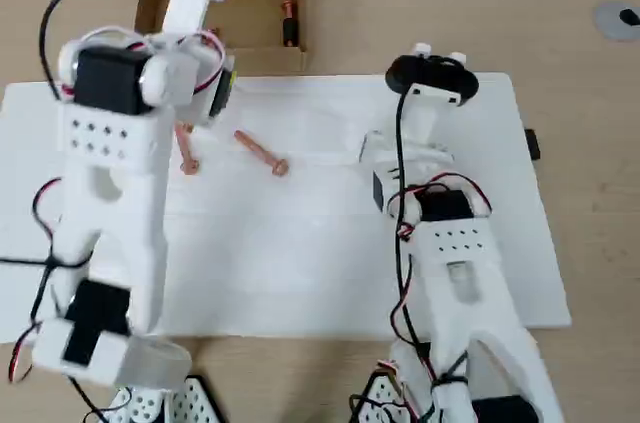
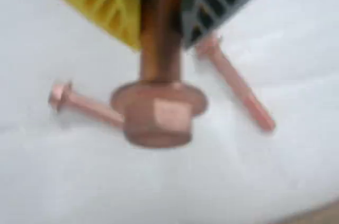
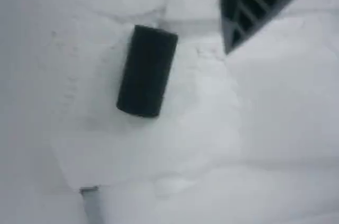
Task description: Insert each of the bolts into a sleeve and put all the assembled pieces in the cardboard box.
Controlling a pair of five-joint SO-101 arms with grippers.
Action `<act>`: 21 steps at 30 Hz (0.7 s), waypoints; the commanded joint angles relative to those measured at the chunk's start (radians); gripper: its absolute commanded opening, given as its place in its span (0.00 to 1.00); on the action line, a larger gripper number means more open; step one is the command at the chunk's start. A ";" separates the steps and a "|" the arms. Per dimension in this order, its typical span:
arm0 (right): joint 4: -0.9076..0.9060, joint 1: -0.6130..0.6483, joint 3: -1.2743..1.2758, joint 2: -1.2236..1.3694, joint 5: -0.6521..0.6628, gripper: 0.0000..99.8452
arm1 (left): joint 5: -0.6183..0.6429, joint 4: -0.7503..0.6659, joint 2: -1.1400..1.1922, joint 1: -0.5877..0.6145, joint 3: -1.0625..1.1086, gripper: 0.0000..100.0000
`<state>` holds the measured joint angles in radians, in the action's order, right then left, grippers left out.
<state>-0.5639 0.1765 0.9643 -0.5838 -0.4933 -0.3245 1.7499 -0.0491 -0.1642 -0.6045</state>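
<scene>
The left gripper [image 2: 161, 43] is clamped on the shank of a copper held bolt [image 2: 159, 110]. A yellow jaw presses one side and a grey jaw the other. The flanged hex head hangs clear below them, over the white sheet [image 1: 300, 263].

In the high view this gripper sits over the far left part of the sheet, near the front wall of the cardboard box [image 1: 270, 60]. Just beside it on the sheet lies one loose bolt [image 1: 187, 151]. The other loose bolt [image 1: 262, 153] lies a little farther toward the middle. The two are apart, and each lies flat on its side.

Inside the box, against its right wall, rests a copper piece [image 1: 289, 23] with a dark end.

The right gripper [image 3: 238, 23] hangs over the sheet's right half. Whether it is open or closed cannot be told. Near it, not touching it, a black sleeve [image 3: 146, 70] lies on its side on the sheet.

The sheet covers most of the wooden table [image 1: 580, 143], and the box stands on the table at the sheet's far edge.
</scene>
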 commanded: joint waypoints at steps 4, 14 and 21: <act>0.031 0.018 -0.065 0.137 -0.135 0.36 | 0.002 0.002 -0.197 -0.002 0.213 0.01; 0.029 0.016 -0.257 0.476 -0.186 0.36 | 0.002 0.002 -0.351 -0.002 0.371 0.01; 0.025 0.015 -0.366 0.622 -0.181 0.36 | 0.000 0.002 -0.383 -0.002 0.416 0.01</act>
<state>-0.5516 0.1826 0.6759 0.0084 -0.6682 -0.3245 1.7499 -0.3943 -0.1642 -0.1918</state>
